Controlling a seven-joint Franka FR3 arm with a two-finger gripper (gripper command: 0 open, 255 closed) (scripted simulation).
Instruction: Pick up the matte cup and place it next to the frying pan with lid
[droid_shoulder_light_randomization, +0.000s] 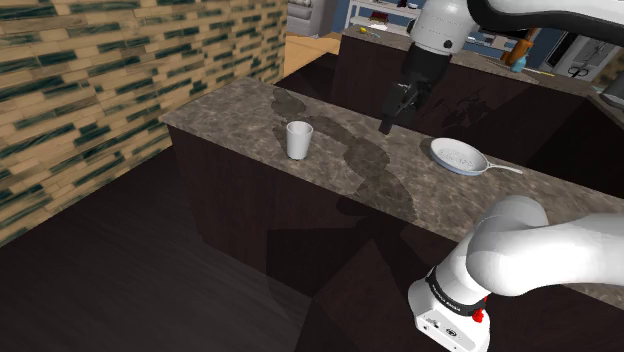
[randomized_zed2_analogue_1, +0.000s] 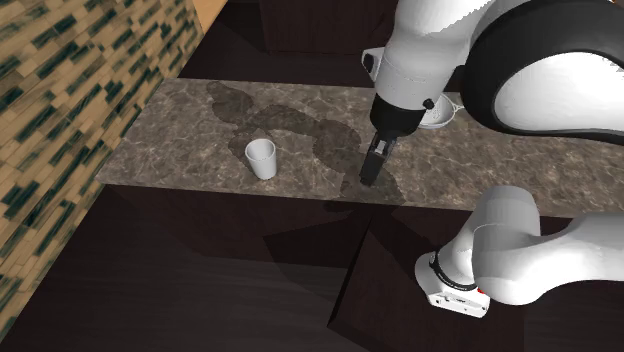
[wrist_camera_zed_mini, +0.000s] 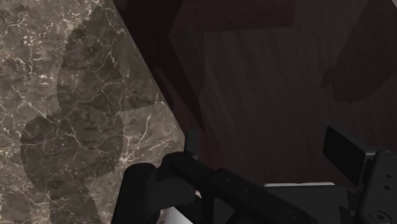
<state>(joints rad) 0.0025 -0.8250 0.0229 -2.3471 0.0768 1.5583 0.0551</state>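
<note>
Currently the step in hand is judged to be the approach to the cup (droid_shoulder_light_randomization: 299, 140). It stands upright on the desk (droid_shoulder_light_randomization: 230, 110), near the front edge. The gripper (droid_shoulder_light_randomization: 397, 112) hangs above the desk between cup and frying pan (droid_shoulder_light_randomization: 460, 157), well apart from the cup. The fingers (wrist_camera_zed_mini: 343, 149) stand wide apart with nothing between them.

Procedure:
1. Travel toward the shoulder view's left until the fingers straddle the cup.
2. Descend with the fingers wide. Do not clip the rim.
3. Close across the wall at mid-height. The cup tapers slightly toward its base, so a low grip may slip.
4. Lift vertically before moving toward the pan.

Materials: the cup is plain white, smooth and without shine. The desk top is dark brown veined stone, flat and hard. The pan is shallow, pale and round, with a thin straight handle. No lid sits on it.
</note>
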